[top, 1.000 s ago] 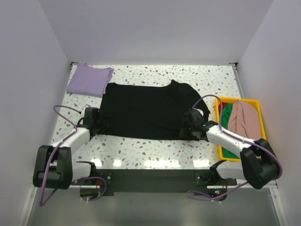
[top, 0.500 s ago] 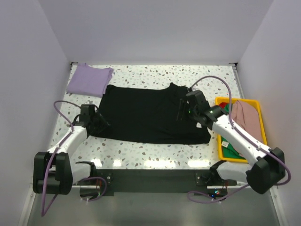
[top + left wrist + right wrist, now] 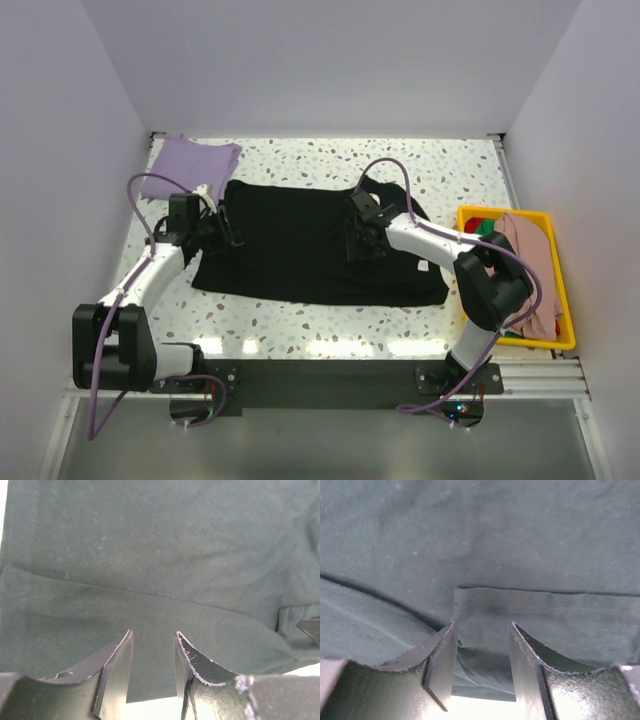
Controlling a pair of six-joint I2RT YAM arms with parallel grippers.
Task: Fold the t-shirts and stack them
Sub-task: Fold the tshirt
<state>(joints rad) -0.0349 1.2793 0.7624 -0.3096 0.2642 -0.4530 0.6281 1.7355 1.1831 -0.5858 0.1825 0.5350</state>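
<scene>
A black t-shirt lies spread flat across the middle of the table, with folds at both of its ends. My left gripper hovers at its left edge, open, with only dark cloth under the jaws. My right gripper is over the shirt's centre, left of the collar area. It is open, above a folded seam of the black cloth. A pale lavender t-shirt lies folded at the back left corner. A dusty pink t-shirt and a green one sit in the bin.
A yellow plastic bin stands at the table's right edge. White walls close in the table on three sides. Both arms' cables loop above the cloth. The speckled tabletop shows in front of the shirt.
My right gripper moved a little from the shirt's right side to its centre. The left gripper moved away from me along the left edge, and its jaws opened. The black shirt shifted slightly.
</scene>
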